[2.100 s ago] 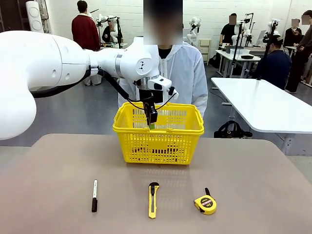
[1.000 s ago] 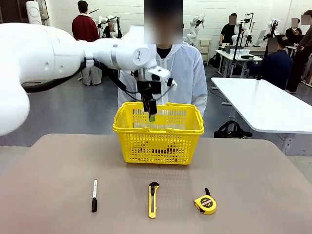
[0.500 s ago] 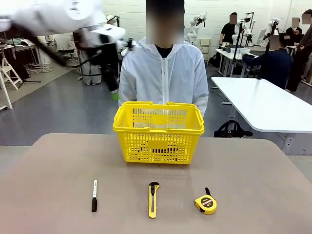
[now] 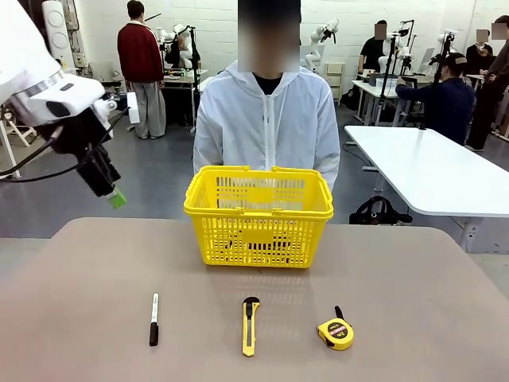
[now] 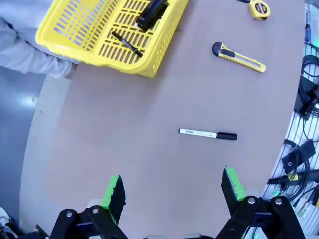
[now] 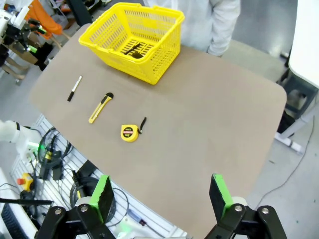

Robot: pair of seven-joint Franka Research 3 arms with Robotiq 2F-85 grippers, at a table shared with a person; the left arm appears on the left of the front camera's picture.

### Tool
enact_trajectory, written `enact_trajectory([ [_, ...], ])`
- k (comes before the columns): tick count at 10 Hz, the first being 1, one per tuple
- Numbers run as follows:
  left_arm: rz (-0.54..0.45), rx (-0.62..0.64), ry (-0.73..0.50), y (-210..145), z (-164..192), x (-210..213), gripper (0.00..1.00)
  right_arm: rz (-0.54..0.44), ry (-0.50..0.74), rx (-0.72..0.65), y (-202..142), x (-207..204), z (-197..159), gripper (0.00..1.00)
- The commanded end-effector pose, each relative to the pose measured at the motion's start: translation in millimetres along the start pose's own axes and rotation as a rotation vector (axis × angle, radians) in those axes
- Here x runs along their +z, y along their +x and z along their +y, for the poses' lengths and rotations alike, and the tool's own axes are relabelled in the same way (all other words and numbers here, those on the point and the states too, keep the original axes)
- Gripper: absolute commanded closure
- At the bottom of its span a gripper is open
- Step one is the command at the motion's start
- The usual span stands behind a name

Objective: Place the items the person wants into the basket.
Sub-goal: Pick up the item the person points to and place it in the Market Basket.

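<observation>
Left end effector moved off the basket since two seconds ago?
Yes. The left end effector swung from over the basket to the robot's left and now hangs clear of its rim.

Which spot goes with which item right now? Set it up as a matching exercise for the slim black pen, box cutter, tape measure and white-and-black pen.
Items:
1. slim black pen
2. box cutter
3. tape measure
4. white-and-black pen

Places:
A. on the table, at the robot's right end of the row
B. inside the basket
C. on the table, at the robot's left end of the row
D. on the table, middle of the row, in front of the basket

Pairs: 1-B, 2-D, 3-A, 4-C
</observation>
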State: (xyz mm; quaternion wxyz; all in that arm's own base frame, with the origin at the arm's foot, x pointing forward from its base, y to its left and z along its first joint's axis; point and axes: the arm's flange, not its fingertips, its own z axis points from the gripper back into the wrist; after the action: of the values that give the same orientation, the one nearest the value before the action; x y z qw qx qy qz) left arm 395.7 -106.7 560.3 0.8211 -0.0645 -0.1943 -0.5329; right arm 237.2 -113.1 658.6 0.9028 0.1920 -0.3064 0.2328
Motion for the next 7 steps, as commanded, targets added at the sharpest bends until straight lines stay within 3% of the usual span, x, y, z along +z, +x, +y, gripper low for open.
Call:
enact_trajectory([
  [1, -0.037, 0.001, -0.022, -1, 4, -7, 0.00, 0.001, 0.002, 0.003, -3, -3, 0, 0.00],
  [3, 0.014, 0.038, -0.010, 2, 9, -18, 0.00, 0.001, 0.002, 0.003, -3, -3, 0, 0.00],
  [7, -0.006, 0.012, -0.021, -6, 3, -6, 0.00, 0.001, 0.002, 0.003, -3, -3, 0, 0.00],
])
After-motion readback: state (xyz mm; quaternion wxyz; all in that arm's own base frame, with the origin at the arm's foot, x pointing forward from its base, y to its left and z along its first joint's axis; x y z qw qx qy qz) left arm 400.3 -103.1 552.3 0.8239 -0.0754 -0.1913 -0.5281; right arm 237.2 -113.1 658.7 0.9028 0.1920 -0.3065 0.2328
